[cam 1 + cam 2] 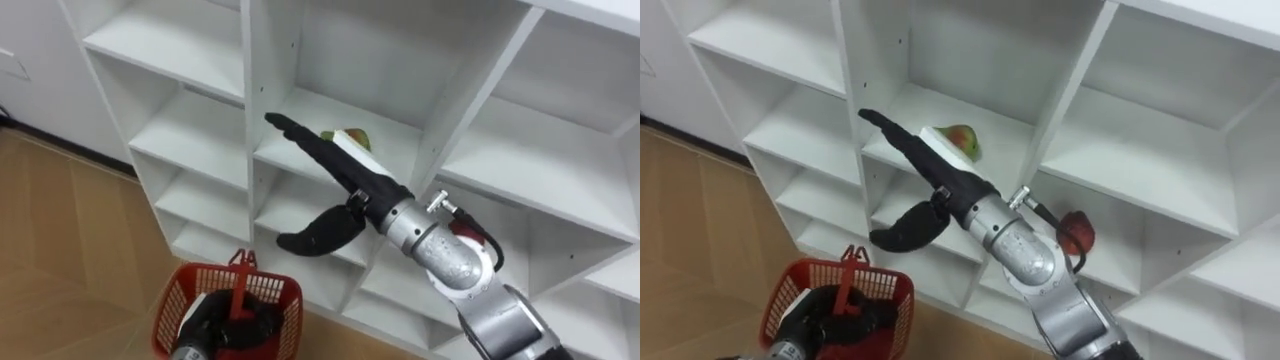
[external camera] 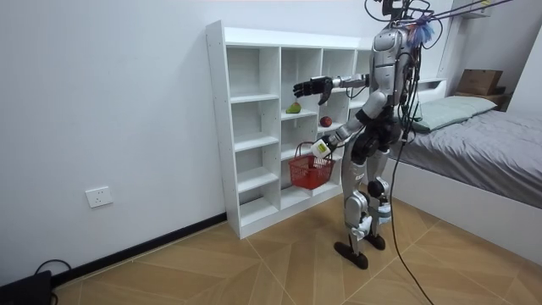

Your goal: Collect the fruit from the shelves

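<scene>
Right hand [image 1: 352, 176] outstretched, fingers straight and apart, clasping nothing; green-and-red pear [image 1: 352, 139] just behind its fingers, mid-shelf in white wooden closet [image 1: 310, 105], contact unclear

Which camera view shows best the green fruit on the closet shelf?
The right eye view: the green fruit lies near and mostly uncovered beyond the right hand. In the left eye view the straight fingers hide part of it. The room view shows it whole but far off.

Head eyes, close, facing closet [image 1: 190, 135]; room camera, distant, same closet
</scene>
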You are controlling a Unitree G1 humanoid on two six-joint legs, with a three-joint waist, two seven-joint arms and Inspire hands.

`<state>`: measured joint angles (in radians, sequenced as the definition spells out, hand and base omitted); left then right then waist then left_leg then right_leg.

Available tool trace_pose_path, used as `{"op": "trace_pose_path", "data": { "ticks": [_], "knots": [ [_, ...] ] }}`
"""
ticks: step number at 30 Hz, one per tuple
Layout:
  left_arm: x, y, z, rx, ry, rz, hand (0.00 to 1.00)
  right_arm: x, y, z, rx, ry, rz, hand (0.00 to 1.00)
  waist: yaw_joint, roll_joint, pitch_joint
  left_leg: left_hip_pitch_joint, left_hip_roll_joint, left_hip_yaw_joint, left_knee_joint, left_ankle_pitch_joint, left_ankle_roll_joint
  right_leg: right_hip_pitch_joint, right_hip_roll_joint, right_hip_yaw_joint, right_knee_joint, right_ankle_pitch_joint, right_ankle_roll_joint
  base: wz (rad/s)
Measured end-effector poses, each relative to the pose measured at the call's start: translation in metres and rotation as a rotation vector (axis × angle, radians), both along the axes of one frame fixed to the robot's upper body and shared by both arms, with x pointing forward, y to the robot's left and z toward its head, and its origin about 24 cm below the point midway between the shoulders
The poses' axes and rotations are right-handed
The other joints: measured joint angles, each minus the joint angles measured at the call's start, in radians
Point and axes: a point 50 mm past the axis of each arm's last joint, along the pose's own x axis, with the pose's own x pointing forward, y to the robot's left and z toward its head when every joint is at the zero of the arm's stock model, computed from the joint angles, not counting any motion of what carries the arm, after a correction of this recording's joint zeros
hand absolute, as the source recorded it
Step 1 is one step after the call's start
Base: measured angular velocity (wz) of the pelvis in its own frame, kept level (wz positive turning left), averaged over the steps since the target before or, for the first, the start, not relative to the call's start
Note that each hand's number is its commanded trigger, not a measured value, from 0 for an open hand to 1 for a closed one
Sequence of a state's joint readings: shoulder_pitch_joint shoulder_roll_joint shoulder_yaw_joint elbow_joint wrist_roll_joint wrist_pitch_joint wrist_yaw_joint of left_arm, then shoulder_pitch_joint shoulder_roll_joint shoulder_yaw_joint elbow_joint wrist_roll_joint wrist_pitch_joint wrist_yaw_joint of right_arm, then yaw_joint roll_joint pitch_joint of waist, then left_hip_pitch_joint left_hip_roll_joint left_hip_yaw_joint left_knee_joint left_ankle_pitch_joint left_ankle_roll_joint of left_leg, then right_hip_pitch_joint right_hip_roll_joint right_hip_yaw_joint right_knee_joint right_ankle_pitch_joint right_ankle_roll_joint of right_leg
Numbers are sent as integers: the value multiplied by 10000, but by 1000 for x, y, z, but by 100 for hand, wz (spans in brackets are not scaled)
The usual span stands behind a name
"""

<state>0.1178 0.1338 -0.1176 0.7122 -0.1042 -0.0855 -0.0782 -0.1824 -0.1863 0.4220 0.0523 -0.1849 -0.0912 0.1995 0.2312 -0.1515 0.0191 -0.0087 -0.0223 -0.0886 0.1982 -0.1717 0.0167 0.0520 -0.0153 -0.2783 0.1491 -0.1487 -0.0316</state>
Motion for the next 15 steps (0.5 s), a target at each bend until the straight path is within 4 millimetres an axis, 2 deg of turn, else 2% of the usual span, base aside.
{"op": "trace_pose_path", "data": {
  "ticks": [5, 10, 15],
  "knots": [
    [-9, 9, -3, 143, 242, 314, 100, 6, 0, 8, -17, -533, -360, 0, 8, -11, 27, 24, -3, -66, -5, 0, 2, 32, 0, -17, 20, 1, 0, 2],
    [-12, 12, -4, 182, 346, 449, 100, 9, -3, 11, 121, -782, -827, 0, -16, -5, 69, 31, -40, -286, -5, -3, 3, 140, -25, -232, 24, -1, 3, 13],
    [-13, 12, -5, 450, 608, -224, 100, 10, -8, 10, 97, -906, -1243, 0, 14, -86, 72, -37, -70, -412, 63, -6, 2, 175, -30, -297, 22, -10, 17, 7]
  ]
}}
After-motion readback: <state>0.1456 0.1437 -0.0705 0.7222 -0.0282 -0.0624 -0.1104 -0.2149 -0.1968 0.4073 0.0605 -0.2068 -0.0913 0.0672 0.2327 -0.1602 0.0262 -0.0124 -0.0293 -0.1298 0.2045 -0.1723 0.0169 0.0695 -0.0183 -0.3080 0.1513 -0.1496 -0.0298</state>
